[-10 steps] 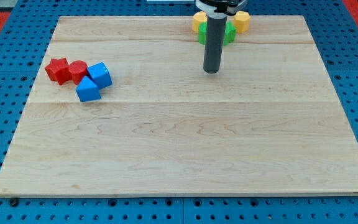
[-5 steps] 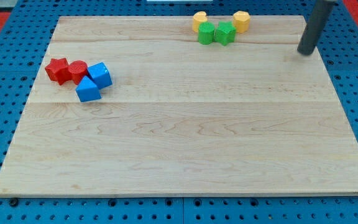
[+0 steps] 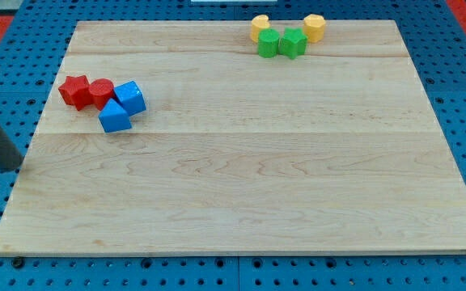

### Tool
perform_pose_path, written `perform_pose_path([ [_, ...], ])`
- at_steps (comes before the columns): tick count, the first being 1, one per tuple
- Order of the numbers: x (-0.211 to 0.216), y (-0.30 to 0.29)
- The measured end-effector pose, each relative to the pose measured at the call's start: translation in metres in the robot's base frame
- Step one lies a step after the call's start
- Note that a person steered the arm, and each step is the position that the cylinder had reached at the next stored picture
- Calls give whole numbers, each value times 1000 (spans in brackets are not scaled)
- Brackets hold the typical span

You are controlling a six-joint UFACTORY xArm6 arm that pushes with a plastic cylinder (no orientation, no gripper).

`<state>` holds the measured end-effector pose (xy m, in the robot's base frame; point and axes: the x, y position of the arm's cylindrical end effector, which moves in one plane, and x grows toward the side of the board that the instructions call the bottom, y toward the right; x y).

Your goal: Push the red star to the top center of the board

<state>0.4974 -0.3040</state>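
Observation:
The red star (image 3: 74, 90) lies on the wooden board (image 3: 241, 186) at the view's left, touching a red cylinder (image 3: 101, 91) on its right. My tip (image 3: 10, 167) is at the board's left edge, below and to the left of the red star, well apart from it. The rod is blurred.
A blue cube (image 3: 130, 98) and a blue triangular block (image 3: 114, 117) sit right of the red cylinder. At the view's top are two green blocks (image 3: 269, 43) (image 3: 293, 42) and two yellow blocks (image 3: 260, 27) (image 3: 315, 27).
The rod swung from the top centre to the board's right edge, then across to the left edge. No block has moved.

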Motion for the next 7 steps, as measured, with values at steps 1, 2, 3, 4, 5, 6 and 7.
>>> perform_pose_path([
  [1, -37, 6],
  [2, -87, 11],
  [3, -112, 55],
  [4, -163, 63],
  [5, -205, 88],
  [6, -213, 160],
  [7, -213, 212],
])
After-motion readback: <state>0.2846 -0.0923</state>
